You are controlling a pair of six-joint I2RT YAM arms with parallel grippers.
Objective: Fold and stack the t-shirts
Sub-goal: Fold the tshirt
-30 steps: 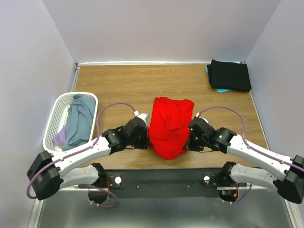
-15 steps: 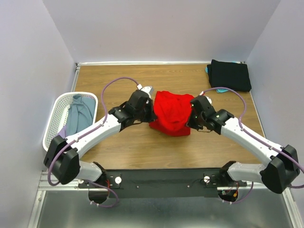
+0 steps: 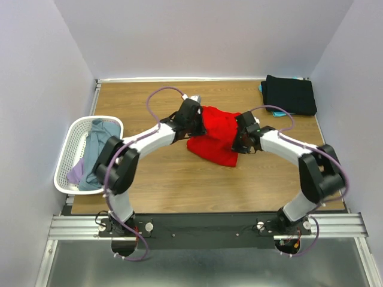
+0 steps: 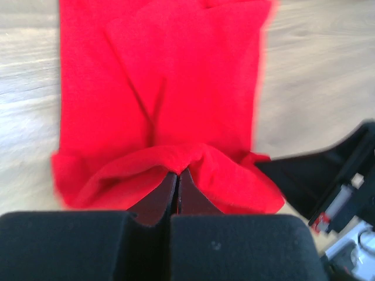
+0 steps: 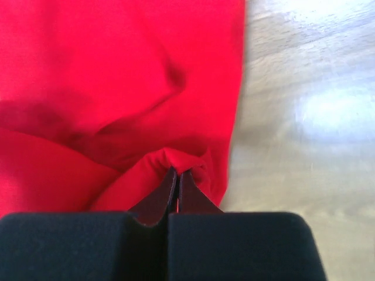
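Observation:
A bright red t-shirt [image 3: 216,136] lies doubled over on the wooden table [image 3: 167,179], near its middle. My left gripper [image 3: 198,118] is shut on the shirt's left edge; in the left wrist view its jaws pinch a fold of the red t-shirt [image 4: 170,99] at the left gripper [image 4: 177,174]. My right gripper [image 3: 238,139] is shut on the right edge; the right wrist view shows the red t-shirt [image 5: 117,76] bunched at the right gripper [image 5: 177,172]. A black t-shirt [image 3: 290,94] lies folded over a teal one [image 3: 277,113] at the back right.
A white mesh basket [image 3: 70,143] at the left edge holds a grey-blue shirt [image 3: 99,152] and a lavender one [image 3: 76,173]. Purple cables loop over both arms. Walls close in the table at the left, back and right.
Both arms have reached away from me, carrying the shirt towards the back. The red shirt now lies further back on the table.

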